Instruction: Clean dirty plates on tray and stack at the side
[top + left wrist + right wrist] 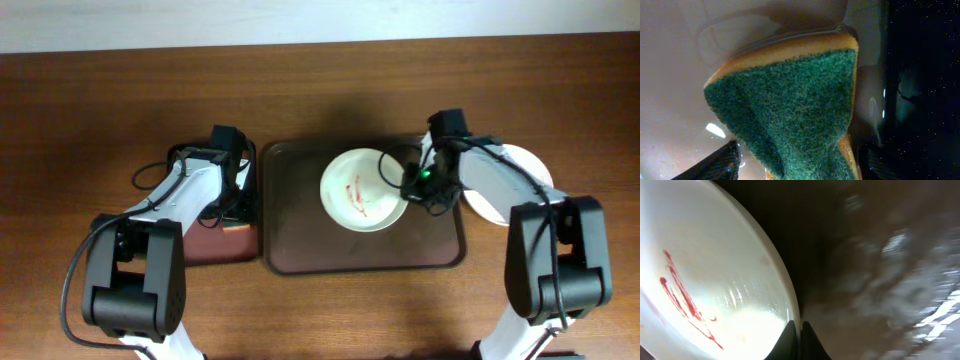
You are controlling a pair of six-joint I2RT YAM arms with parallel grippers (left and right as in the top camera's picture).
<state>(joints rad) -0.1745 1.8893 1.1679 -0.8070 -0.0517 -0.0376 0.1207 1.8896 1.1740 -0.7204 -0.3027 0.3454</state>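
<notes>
Desk point(100, 120) surface is brown wood with lengthwise grain; a pale strip shows beyond its far edge. At centre we note the tray point(300, 240): dark brown, rectangular, rounded corners, low rim, faintly glossy.

At its centre sits one plate point(350, 190): round, shallow, white and glazed, with thin red smears across its middle. The right fingers point(789, 345) are clenched on this plate's right rim. In the right wrist view the two dark tips close over the thin white edge, and the glaze shows bright streaky highlights beside the red marks.

A second plate point(525, 158), also white, lies on the bare desk just beside the tray's right edge, partly hidden under the right arm. We cannot tell whether it is marked.

Just beside the tray's left edge is a small tray point(215, 250), reddish-brown with a black rim. The left fingers point(720, 162) hang over it, open around a sponge point(790, 110). The sponge has a coarse green scouring face on yellow foam and looks wedge-shaped from the wrist. The small tray's floor beneath looks smooth and shiny.
</notes>
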